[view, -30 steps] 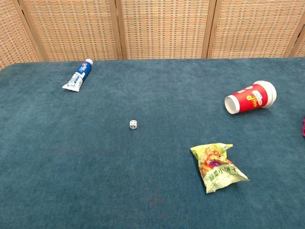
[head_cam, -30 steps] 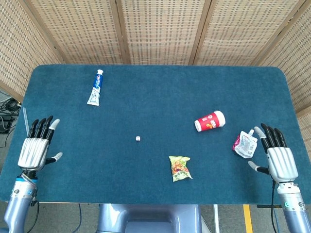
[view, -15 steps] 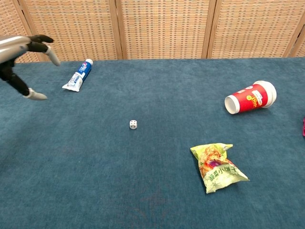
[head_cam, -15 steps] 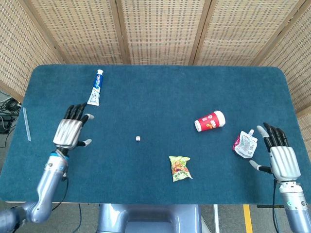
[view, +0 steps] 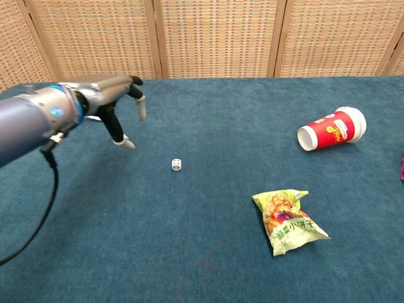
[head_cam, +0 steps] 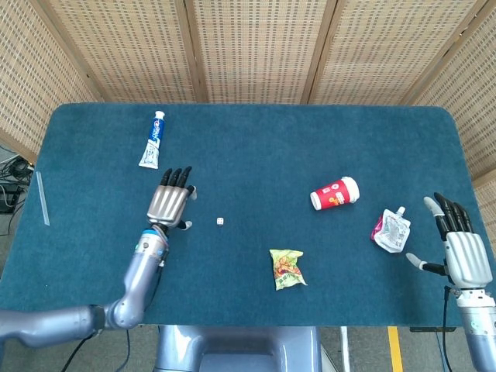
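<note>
Die [head_cam: 220, 222] tiny, no long axis; left robot hand [head_cam: 170, 203] near, spread.

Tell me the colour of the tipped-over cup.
The cup is red with a white rim and base, clearest in the chest view.

Blue worktop [head_cam: 256, 147] fills the scene, a wicker screen [head_cam: 256, 46] standing right behind its far edge. Far left, a toothpaste tube [head_cam: 153, 140] lies flat, cap pointing away. Over to the right, a red paper cup [head_cam: 335, 194] is down on its side, white lid on, towards the far right. Near the middle, a crumpled green snack packet [head_cam: 287, 269] lies flat, well apart from the cup. A clear strip [head_cam: 42, 198] rests at the left edge.
</note>
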You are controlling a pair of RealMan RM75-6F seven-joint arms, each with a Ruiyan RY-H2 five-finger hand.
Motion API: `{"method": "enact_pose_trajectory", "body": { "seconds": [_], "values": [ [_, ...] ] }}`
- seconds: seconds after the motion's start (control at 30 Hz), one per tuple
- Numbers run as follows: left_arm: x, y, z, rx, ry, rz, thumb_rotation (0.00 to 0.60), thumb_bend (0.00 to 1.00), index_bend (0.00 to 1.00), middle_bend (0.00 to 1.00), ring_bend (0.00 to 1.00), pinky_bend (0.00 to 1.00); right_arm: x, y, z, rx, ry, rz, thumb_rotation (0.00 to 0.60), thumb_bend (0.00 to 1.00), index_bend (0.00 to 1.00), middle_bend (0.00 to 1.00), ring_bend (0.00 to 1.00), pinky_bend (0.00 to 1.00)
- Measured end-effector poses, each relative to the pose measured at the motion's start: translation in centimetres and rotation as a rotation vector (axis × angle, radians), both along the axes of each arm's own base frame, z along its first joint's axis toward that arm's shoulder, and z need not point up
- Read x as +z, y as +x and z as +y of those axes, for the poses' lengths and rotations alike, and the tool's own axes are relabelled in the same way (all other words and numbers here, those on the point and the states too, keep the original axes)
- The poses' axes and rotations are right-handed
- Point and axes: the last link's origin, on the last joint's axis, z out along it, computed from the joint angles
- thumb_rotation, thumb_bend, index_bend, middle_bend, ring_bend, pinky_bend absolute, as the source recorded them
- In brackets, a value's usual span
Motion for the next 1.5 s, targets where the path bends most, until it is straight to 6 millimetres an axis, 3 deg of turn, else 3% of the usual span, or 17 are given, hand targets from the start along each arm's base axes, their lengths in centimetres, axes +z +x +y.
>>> {"method": "enact_pose_trajectory", "body": {
  "seconds": [0.13, 0.4, 0.57, 1.5],
  "values": [
    [-1.8, 1.3, 0.3, 0.011, -0.014, 0.04, 0.6, 0.2, 0.45, 0.0, 0.0, 0.0, 0.2, 0.0, 0.0, 0.001, 0.001, -0.017, 0.6, 0.06, 0.05, 0.0, 0.0, 0.0],
    [-4.7, 2.7, 0.2, 0.031, -0.054, 0.076, 0.6, 0.21, 0.46, 0.0, 0.0, 0.0, 0.3, -0.1, 0.1, 0.005, 0.009, -0.037, 0.6, 0.06, 0.05, 0.0, 0.0, 0.0],
    [-5.9, 3.1, 0.1, 0.041, -0.07, 0.093, 0.6, 0.28, 0.47, 0.0, 0.0, 0.0, 0.5, -0.2, 0.1, 0.004, 0.008, -0.05, 0.6, 0.06, 0.05, 0.0, 0.0, 0.0],
    [-8.3, 4.2, 1.5, 0.04, -0.094, 0.149, 0.6, 0.28, 0.51, 0.0, 0.0, 0.0, 1.2, -0.6, 0.0, -0.006, -0.003, -0.089, 0.6, 0.06, 0.05, 0.0, 0.0, 0.0]
  ]
}}
